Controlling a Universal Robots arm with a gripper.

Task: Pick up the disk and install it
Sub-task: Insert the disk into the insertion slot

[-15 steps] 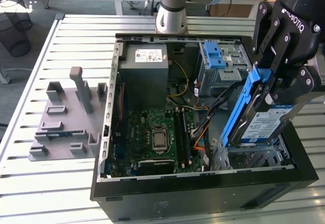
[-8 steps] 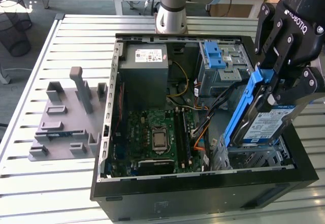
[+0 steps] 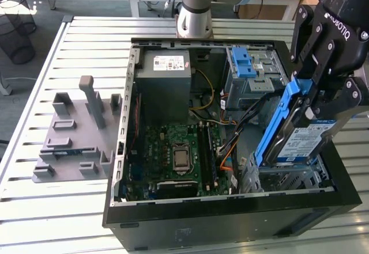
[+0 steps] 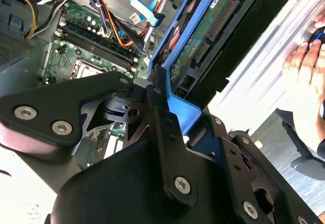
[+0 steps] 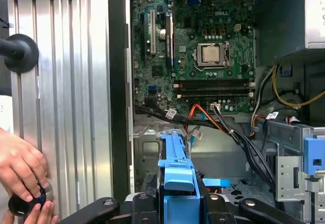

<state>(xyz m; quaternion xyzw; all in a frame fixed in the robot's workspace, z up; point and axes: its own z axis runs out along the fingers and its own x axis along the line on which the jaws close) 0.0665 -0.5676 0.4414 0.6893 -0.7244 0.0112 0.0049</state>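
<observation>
My gripper (image 3: 311, 101) is shut on the disk (image 3: 304, 141), a silver drive with a white-and-blue label and blue rails. The disk hangs tilted, one end down, over the metal bay (image 3: 288, 179) at the front corner of the open computer case (image 3: 230, 208), on the exterior view's right. In the second wrist view the disk's green circuit board (image 4: 203, 46) faces the camera, and a black finger (image 4: 161, 115) presses against its blue rail. In the first wrist view the blue rail (image 5: 175, 176) rises between the gripper's (image 5: 177, 206) two black fingers.
Inside the case lie the motherboard (image 3: 179, 150), a grey power-supply box (image 3: 164, 84), an upright blue latch on a grey bay (image 3: 245, 69) and loose cables (image 3: 228, 150). A grey fixture (image 3: 75, 133) sits on the slatted table. A person's hand (image 5: 20, 168) rests on the table beside the case.
</observation>
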